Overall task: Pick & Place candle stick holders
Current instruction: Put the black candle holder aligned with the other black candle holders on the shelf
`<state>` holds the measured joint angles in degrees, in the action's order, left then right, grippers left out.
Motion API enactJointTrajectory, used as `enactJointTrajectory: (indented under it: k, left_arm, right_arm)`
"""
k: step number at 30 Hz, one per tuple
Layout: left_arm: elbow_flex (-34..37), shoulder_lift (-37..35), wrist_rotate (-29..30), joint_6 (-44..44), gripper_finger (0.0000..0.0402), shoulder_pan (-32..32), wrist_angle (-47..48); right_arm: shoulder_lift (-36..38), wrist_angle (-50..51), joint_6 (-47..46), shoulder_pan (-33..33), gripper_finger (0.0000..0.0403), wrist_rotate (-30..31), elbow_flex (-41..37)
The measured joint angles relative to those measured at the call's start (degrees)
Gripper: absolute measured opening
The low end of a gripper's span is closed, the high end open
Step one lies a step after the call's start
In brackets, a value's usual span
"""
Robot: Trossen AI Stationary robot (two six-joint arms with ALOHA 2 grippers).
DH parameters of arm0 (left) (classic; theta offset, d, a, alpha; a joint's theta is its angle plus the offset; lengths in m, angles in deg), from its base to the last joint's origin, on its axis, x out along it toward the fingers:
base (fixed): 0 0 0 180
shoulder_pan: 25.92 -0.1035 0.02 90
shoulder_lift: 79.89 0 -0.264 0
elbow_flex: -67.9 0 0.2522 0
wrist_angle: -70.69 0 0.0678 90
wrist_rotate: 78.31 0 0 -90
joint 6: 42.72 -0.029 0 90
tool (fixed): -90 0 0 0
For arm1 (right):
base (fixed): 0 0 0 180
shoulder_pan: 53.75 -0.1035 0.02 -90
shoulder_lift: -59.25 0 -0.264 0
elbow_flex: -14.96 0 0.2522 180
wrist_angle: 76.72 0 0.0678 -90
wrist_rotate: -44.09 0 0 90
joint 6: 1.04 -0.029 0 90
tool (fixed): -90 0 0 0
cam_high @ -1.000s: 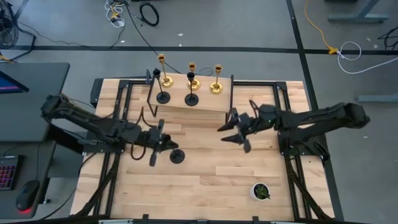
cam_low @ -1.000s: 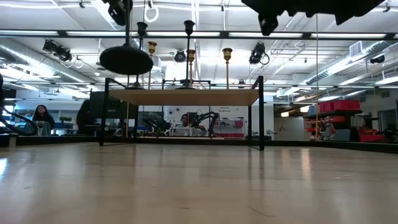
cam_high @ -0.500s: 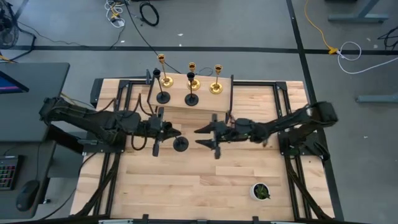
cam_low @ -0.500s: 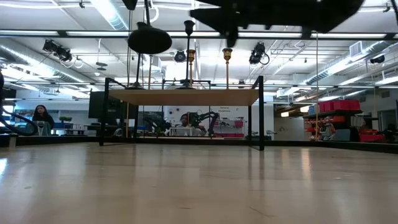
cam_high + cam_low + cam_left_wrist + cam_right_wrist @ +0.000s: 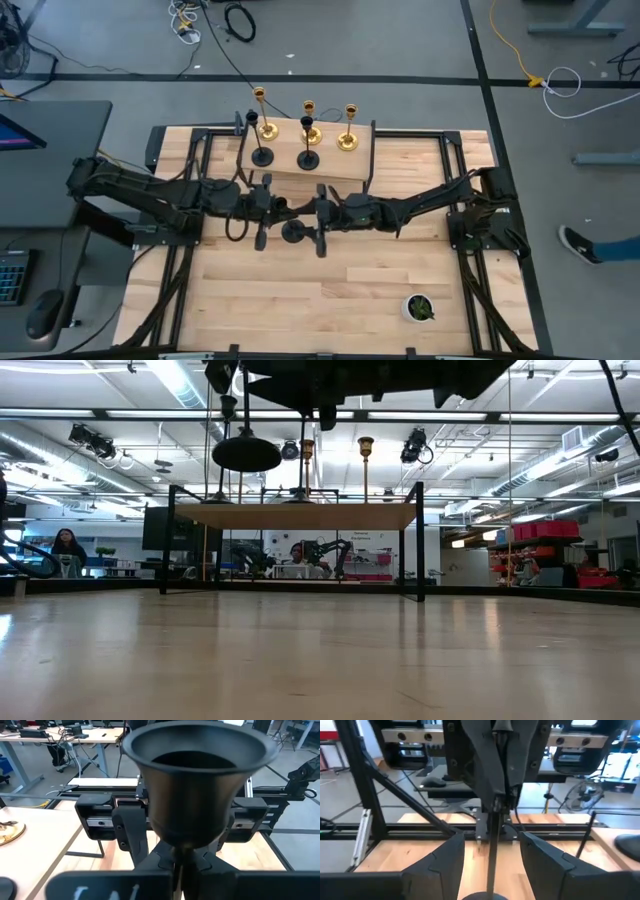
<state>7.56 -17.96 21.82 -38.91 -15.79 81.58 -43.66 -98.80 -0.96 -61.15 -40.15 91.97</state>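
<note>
L gripper (image 5: pixel 268 208) is clamped on black holder (image 5: pixel 292 232) stem, held over table (image 5: pixel 330 300) centre. R gripper (image 5: pixel 322 214) fingers spread wide, flanking its stem. Five other holders (image 5: pixel 308 135) stand on raised shelf (image 5: pixel 330 168).

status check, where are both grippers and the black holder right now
Left gripper shut on black holder, held off the table. Right gripper open around its stem, not clamped. Five holders on the shelf. Nothing in the way.
</note>
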Motion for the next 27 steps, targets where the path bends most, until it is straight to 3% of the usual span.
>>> enactJointTrajectory:
  k: [8, 23, 27]
  left_arm:
    - [0.02, 0.0, 0.03, -0.07, 0.0007, -0.01, -1.11]
    - [0.05, 0.0, 0.04, -0.63, 0.0008, 0.0, -2.27]
    - [0.19, 0.06, -0.23, -0.59, 0.0009, 0.04, -2.21]
  right_arm:
    - [-0.02, -2.13, -0.41, 0.0, 0.0183, -0.25, 0.0]
    - [-0.96, -5.2, -0.02, 0.0, 0.0015, -0.92, 0.0]
    - [-3.52, -8.27, -1.08, 0.11, 0.0015, -2.49, 0.57]
